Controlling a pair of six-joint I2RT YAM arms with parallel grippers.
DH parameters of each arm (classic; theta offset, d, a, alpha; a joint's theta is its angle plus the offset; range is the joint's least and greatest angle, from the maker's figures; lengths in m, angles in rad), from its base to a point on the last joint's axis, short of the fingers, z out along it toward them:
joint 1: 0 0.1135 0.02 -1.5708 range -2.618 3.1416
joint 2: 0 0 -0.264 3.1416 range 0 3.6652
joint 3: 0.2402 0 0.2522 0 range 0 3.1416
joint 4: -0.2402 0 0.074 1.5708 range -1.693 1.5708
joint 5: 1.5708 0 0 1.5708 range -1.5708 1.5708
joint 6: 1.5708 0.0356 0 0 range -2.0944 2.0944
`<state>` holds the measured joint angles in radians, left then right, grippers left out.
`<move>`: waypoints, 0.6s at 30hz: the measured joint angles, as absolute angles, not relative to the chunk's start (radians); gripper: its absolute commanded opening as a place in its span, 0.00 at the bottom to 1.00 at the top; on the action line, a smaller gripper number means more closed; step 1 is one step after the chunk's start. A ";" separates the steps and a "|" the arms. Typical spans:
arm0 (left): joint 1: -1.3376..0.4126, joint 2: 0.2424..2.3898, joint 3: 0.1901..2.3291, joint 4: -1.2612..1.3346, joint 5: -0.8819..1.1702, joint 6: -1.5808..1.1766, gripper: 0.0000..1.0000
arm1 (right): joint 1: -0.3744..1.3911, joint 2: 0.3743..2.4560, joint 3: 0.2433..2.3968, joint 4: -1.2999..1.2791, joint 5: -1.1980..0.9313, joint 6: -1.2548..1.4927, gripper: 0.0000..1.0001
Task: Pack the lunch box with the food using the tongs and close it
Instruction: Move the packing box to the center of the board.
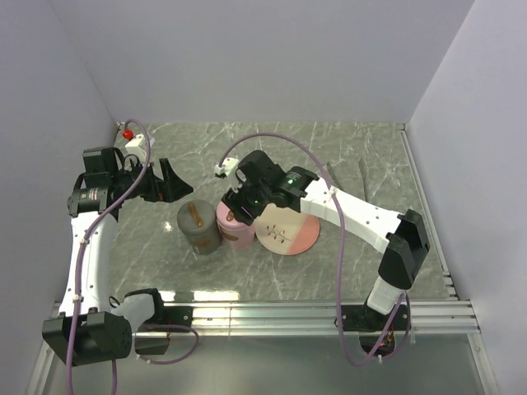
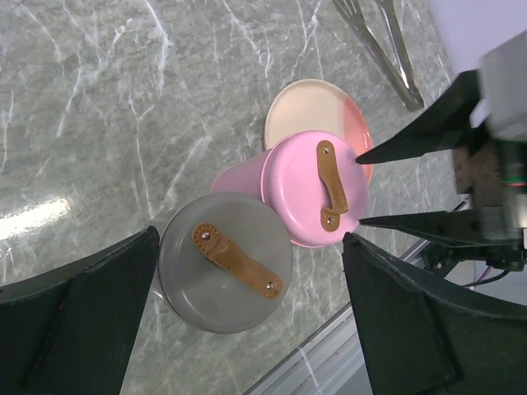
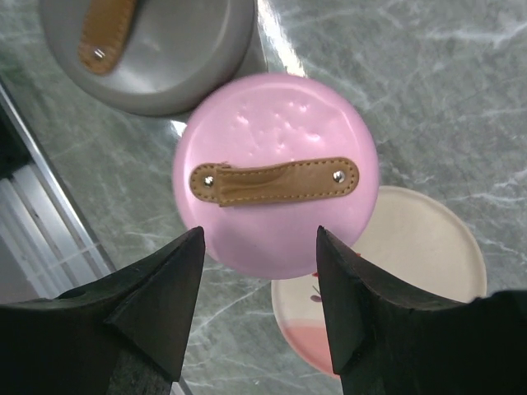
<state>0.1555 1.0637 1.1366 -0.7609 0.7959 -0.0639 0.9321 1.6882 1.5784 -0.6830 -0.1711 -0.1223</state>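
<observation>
Pink on grey marble: found the lunch box (image 3: 280, 123) lidded (brown strap on top), just beside a grey container (image 2: 198, 288) and the plate (image 3: 412, 255). Saw the right gripper (image 3: 259, 239) above it, jaws apart, empty; the left gripper (image 2: 251, 239) spread wide, gripping nothing. Spotted the tongs (image 2: 403, 86) lying beyond the plate.

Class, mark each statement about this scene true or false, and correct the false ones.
1. The pink container has its lid on. True.
2. The right gripper holds the tongs. False: the tongs lie on the table, and that gripper is open over the pink lid.
3. The grey container stands beside the pink one. True.
4. The left gripper is shut. False: it is open and holds nothing.
</observation>
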 measured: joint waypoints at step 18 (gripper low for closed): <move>0.155 1.064 1.137 -0.886 0.718 0.150 0.63 | 0.947 1.699 1.522 -0.635 -0.150 -0.124 0.61</move>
